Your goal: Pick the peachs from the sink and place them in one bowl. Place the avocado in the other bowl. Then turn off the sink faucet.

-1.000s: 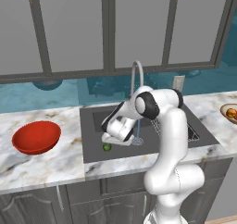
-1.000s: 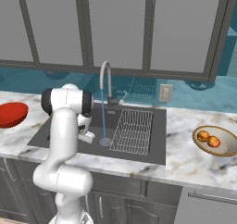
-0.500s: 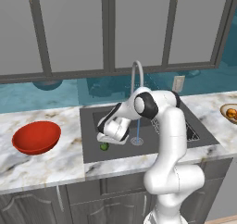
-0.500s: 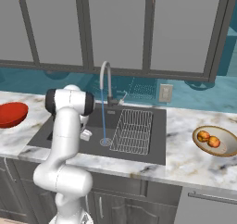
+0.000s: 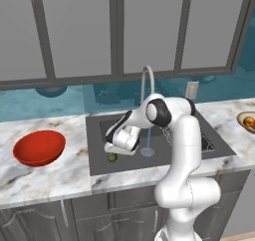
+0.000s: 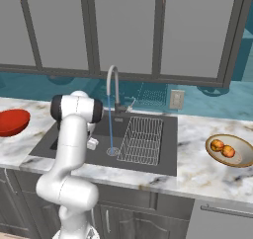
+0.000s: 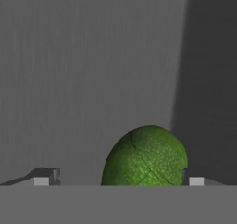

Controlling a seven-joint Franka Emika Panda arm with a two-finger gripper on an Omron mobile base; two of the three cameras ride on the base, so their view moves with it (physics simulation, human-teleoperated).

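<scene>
- While its two light grey finger tips stand wide apart, the gripper (image 7: 115,179) frames the small green oval avocado (image 7: 145,156) at the hand view's lower centre, gripping nothing.
- The dark grey recessed sink (image 5: 99,135) holds that fruit, lower left in the left base view.
- The glossy red bowl (image 5: 39,147) sits far left.

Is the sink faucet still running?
On: a blue stream falls from the sink faucet spout to the sink drain.

Cabinets (image 5: 114,31): grey doors above the counter.
Counter (image 6: 197,171): white marble.
Outlet (image 6: 176,99): on the teal backsplash (image 5: 64,103), above the counter.
</scene>
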